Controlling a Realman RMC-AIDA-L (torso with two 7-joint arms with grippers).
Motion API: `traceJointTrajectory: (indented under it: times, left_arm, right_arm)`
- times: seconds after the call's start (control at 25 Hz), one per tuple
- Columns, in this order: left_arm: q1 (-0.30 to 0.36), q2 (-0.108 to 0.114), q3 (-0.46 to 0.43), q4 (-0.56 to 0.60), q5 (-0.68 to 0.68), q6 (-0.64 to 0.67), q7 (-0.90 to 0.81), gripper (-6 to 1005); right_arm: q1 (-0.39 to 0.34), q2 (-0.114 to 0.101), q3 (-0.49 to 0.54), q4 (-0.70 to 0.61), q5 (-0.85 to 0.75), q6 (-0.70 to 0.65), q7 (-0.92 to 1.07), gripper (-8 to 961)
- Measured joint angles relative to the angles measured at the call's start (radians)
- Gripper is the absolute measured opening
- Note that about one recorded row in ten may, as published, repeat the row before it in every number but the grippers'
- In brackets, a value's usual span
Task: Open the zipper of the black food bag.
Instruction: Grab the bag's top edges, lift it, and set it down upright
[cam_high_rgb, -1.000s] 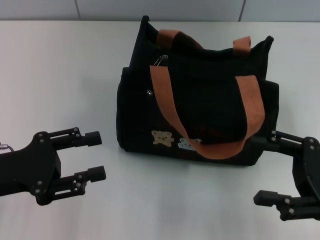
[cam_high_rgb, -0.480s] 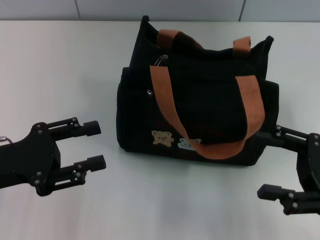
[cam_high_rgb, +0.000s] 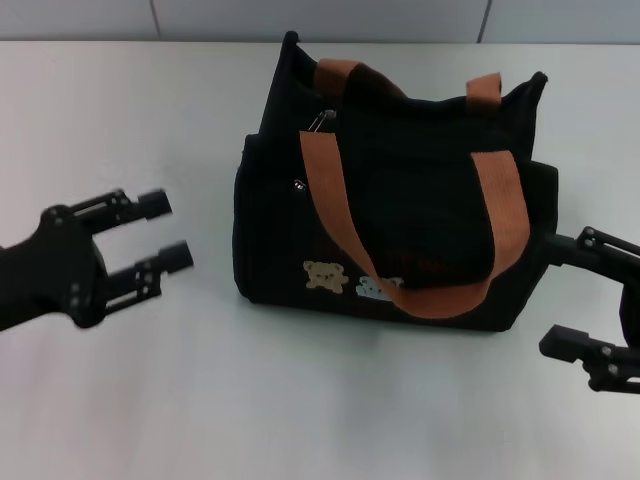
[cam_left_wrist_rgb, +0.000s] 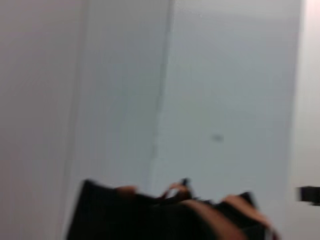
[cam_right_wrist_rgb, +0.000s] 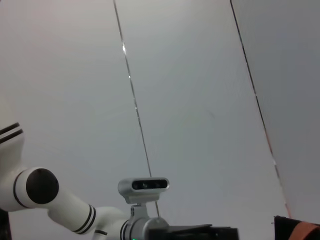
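Observation:
The black food bag (cam_high_rgb: 400, 200) stands upright in the middle of the white table, with two orange-brown handles and bear and cloud patches on its front. A small silvery pull tab of the zipper (cam_high_rgb: 322, 120) shows at the bag's top left end. My left gripper (cam_high_rgb: 166, 230) is open, hovering left of the bag and apart from it. My right gripper (cam_high_rgb: 567, 292) is open at the bag's lower right corner, holding nothing. In the left wrist view the black food bag (cam_left_wrist_rgb: 150, 215) shows only its top, blurred. One corner of the bag (cam_right_wrist_rgb: 299, 229) shows in the right wrist view.
The white table (cam_high_rgb: 120, 110) stretches to the left and in front of the bag. A pale panelled wall (cam_high_rgb: 320, 18) runs behind it. The right wrist view shows the white left arm (cam_right_wrist_rgb: 60, 200) with its camera against the wall.
My left gripper has moved toward the far side of the table and slightly left, away from the bag. My right gripper has slid right toward the frame edge. The bag has not moved.

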Motion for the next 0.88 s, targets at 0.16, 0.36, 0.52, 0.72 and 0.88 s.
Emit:
traceJointTrajectory:
  times: [0.16,0.36,0.52,0.72,0.88]
  left_arm:
    - [-0.012,-0.023,-0.009,-0.006,0.007,-0.082,0.001,632]
    - [-0.057,-0.056,0.007,-0.038,0.051,-0.191,0.023,596]
    - [-0.102,-0.056,0.013,-0.12,0.068,-0.284,0.066,568]
    - [-0.133,-0.058,0.05,-0.157,0.074,-0.343,0.081,532]
    - [-0.141,-0.06,0.059,-0.172,0.07,-0.354,0.109,504]
  right_arm:
    - [-0.005,0.006,0.0,0.0,0.0,0.005,-0.01,831]
    - [-0.006,0.006,0.0,0.0,0.0,0.01,-0.013,830]
    - [-0.006,0.006,-0.001,0.0,-0.001,0.012,-0.014,830]
    - [-0.005,0.007,-0.001,0.0,-0.001,0.015,-0.014,830]
    - [-0.005,0.007,-0.002,0.0,-0.001,0.016,-0.015,830]
